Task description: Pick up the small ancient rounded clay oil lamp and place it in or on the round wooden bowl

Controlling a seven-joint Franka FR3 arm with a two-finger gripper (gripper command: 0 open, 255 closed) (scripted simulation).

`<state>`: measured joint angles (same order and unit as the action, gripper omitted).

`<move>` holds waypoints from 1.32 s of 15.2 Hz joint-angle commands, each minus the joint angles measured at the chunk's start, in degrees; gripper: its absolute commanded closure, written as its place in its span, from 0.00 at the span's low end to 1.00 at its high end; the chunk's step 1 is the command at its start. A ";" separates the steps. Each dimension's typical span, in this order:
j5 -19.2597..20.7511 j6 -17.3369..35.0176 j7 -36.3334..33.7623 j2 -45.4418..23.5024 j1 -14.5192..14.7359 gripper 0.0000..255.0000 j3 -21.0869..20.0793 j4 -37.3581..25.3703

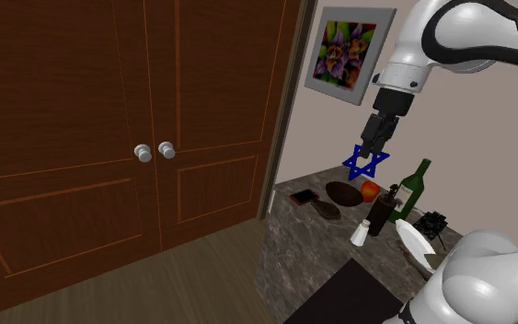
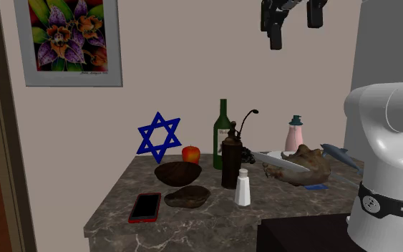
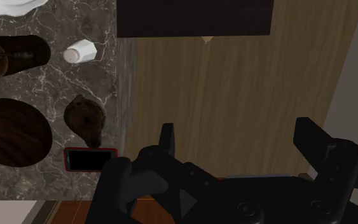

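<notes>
The oil lamp (image 2: 187, 196) (image 1: 324, 208) (image 3: 84, 119) is a small, dark brown rounded piece with a spout. It lies on the marble counter near the front edge, between the red phone (image 2: 145, 207) (image 3: 89, 159) and the round dark wooden bowl (image 2: 178, 172) (image 1: 344, 193) (image 3: 9, 132). My gripper (image 2: 290, 18) (image 1: 374, 147) (image 3: 238, 143) hangs high above the counter, open and holding nothing. In the wrist view its fingers (image 3: 166, 137) stand over the wooden floor, off to the side of the lamp.
On the counter (image 2: 214, 222) stand a white shaker (image 2: 243, 187), a dark bottle (image 2: 230, 161), a green wine bottle (image 2: 223, 129), a red apple (image 2: 191, 154) and a blue star (image 2: 159, 136). A white plate and clutter lie nearer the stand. Brown double doors (image 1: 146, 120) close off the shoulder view's left.
</notes>
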<state>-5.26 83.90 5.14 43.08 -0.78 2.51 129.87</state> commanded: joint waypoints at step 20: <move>7.49 34.67 16.01 -21.85 -2.76 0.00 10.10 12.67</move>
<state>2.08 116.53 20.16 23.35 -3.44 11.96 142.79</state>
